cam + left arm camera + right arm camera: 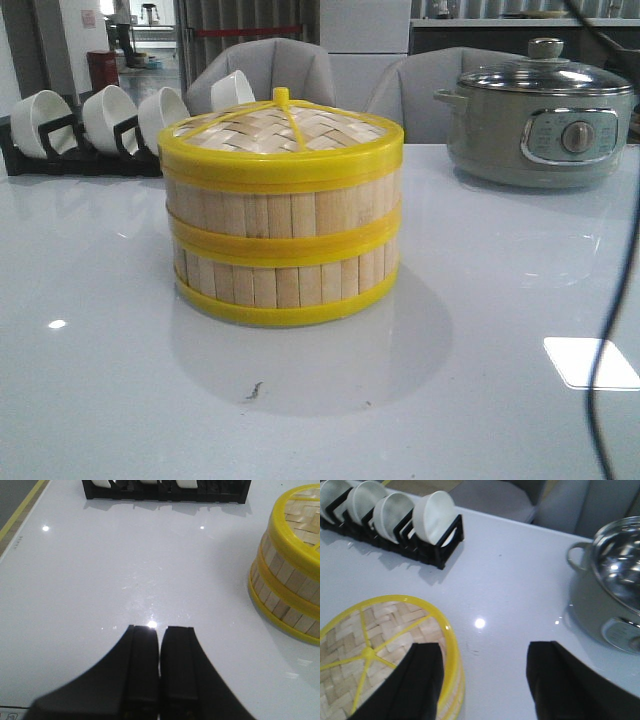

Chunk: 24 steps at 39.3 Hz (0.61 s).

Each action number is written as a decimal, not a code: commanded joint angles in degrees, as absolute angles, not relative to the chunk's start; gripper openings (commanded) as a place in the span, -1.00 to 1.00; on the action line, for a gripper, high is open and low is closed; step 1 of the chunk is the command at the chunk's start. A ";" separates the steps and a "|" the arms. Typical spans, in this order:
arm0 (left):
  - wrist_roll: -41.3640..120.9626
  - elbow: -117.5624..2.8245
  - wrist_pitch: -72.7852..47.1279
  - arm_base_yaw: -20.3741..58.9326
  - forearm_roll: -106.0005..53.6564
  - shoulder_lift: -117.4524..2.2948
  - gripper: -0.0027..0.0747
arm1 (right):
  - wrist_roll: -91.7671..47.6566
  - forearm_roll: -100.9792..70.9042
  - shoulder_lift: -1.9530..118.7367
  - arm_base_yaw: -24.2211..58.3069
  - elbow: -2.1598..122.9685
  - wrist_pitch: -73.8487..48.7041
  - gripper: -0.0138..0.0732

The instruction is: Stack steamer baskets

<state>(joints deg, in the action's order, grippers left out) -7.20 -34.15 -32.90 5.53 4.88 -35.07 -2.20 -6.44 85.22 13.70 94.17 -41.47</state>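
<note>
While upright, steamer baskets (pixel 283 235) stacked, lid (pixel 283 128) up | left hand (pixel 160 635) clenched | right hand (pixel 485 665) released

Looks like a mock kitchen set up inside an office or lab space, not a real home. There's a glossy white table (pixel 120 400) with a black rack of white bowls (pixel 95 125), an electric cooking pot (pixel 540 125) with a glass lid and a dial, and a lidded bamboo steamer (pixel 283 225). But behind it you get grey upholstered chairs (pixel 270 70), a counter, and an open room with a red bin (pixel 102 68).
</note>
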 commanded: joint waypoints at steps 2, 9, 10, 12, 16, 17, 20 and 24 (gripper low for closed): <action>-7.61 -35.72 -28.22 5.58 4.81 -35.46 -0.71 | -2.44 -6.34 71.45 8.79 82.72 -31.45 0.43; -7.61 -35.72 -28.22 5.58 4.81 -35.46 -0.71 | -2.44 -6.34 56.02 2.42 64.89 -24.30 0.43; -7.61 -35.72 -28.22 5.58 4.81 -35.46 -0.71 | -2.44 -6.34 54.19 1.40 62.27 -23.57 0.43; -7.61 -35.72 -28.22 5.58 4.81 -35.46 -0.71 | -2.44 -6.34 50.02 -0.37 57.84 -21.60 0.43; -7.61 -35.72 -28.22 5.58 4.81 -35.46 -0.71 | -2.44 -6.34 42.01 -3.98 50.03 -20.16 0.43; -7.61 -35.72 -28.22 5.58 4.81 -35.46 -0.71 | -2.44 -6.34 40.64 -4.94 48.06 -20.16 0.43; -7.61 -35.72 -28.22 5.58 4.81 -35.46 -0.71 | -2.44 -6.34 35.50 -7.23 43.51 -20.30 0.43; -7.61 -35.72 -28.22 5.58 4.81 -35.46 -0.71 | -2.44 -6.34 30.61 -8.77 37.66 -20.10 0.43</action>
